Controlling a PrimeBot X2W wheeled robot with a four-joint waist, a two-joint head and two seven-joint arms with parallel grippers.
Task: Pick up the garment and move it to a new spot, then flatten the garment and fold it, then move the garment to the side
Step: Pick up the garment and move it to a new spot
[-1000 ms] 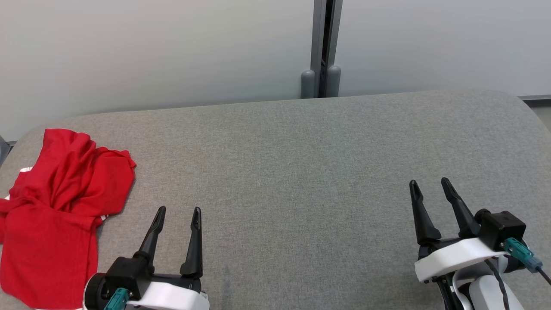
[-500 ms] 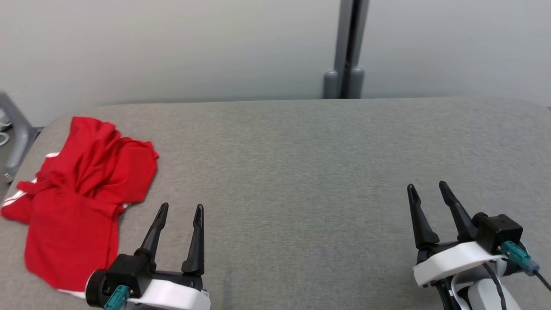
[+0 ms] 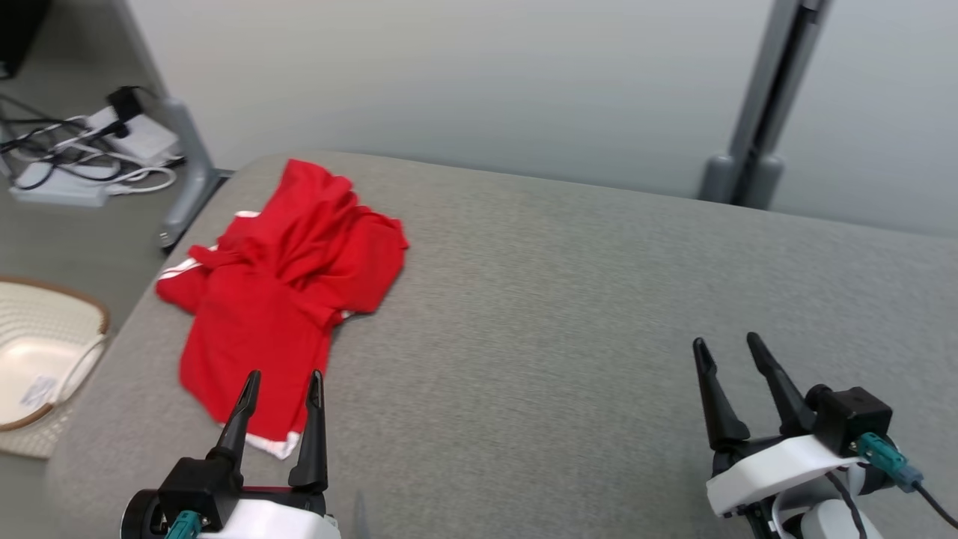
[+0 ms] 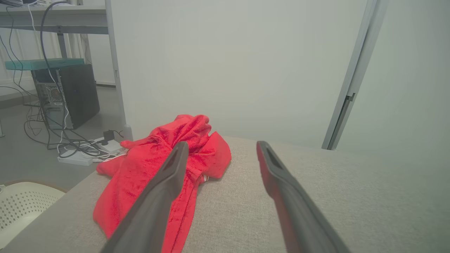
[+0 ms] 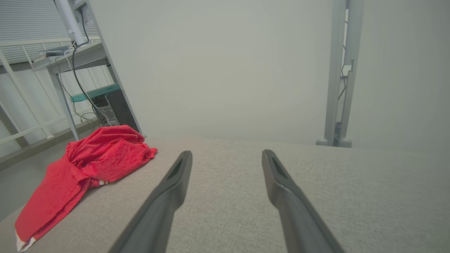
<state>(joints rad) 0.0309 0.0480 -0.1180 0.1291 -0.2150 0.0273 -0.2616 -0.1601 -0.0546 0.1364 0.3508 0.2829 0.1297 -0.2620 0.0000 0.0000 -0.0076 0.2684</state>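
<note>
Garment (image 3: 284,299): a red top with white trim, lying crumpled on the grey fabric-covered counter (image 3: 561,299), at its far left corner as I face it. One white-edged hem points toward me, and the bunched upper part lies toward the pale partition wall (image 3: 449,75).

Left gripper (image 3: 285,376): my two dark fingers are spread wide with nothing pinched between them. In the head view their tips overlap the near hem of the garment. In the left wrist view the same gripper (image 4: 221,144) points along the counter, with the garment (image 4: 140,165) ahead and mostly to the left of the finger gap. The fingertips do not touch the cloth.

Right gripper (image 3: 726,340): likewise spread wide and holding nothing, low over bare counter at the right side, well apart from the garment. In the right wrist view this gripper (image 5: 226,152) faces the wall, and the garment (image 5: 95,158) appears far off to the left, draping toward the counter edge.

Surroundings: a pale perforated basket (image 3: 45,352) stands on the floor beside the counter's left end. Cables and a power strip (image 3: 75,165) lie on the floor beyond it. A grey upright post (image 3: 748,150) rises behind the counter at right.
</note>
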